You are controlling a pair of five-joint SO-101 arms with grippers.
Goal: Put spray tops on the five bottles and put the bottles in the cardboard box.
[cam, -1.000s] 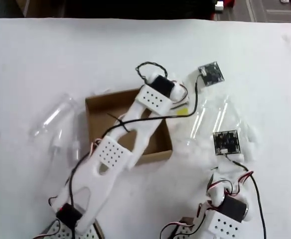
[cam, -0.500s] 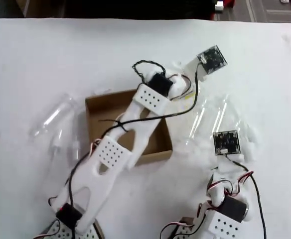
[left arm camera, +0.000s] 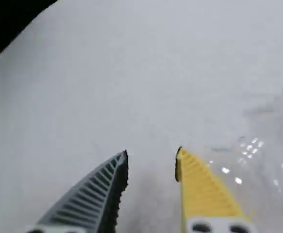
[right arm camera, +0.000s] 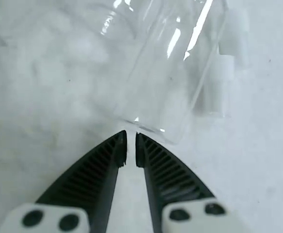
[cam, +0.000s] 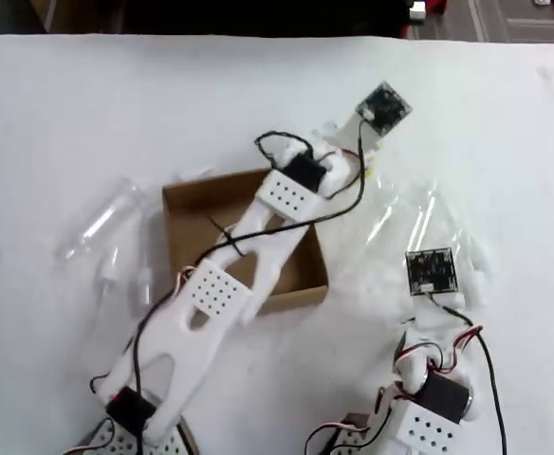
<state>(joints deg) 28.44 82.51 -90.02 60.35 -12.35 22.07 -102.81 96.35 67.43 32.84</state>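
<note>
The cardboard box lies open at mid-table, and the left arm stretches across it toward the back right. In the left wrist view my left gripper hangs open over bare table, a grey and a yellow finger apart, with a clear bottle lying just beside the yellow one. My right gripper is shut on nothing, its tips close to the base of a clear bottle lying on its side. White spray tops lie next to that bottle. Two clear bottles lie right of the box.
Another clear bottle lies left of the box, with small spray tops near it. The table's far edge runs along the back. White table stretches behind and to the far right.
The left arm has turned its wrist, swinging its camera board toward the back left. The right arm has kept still.
</note>
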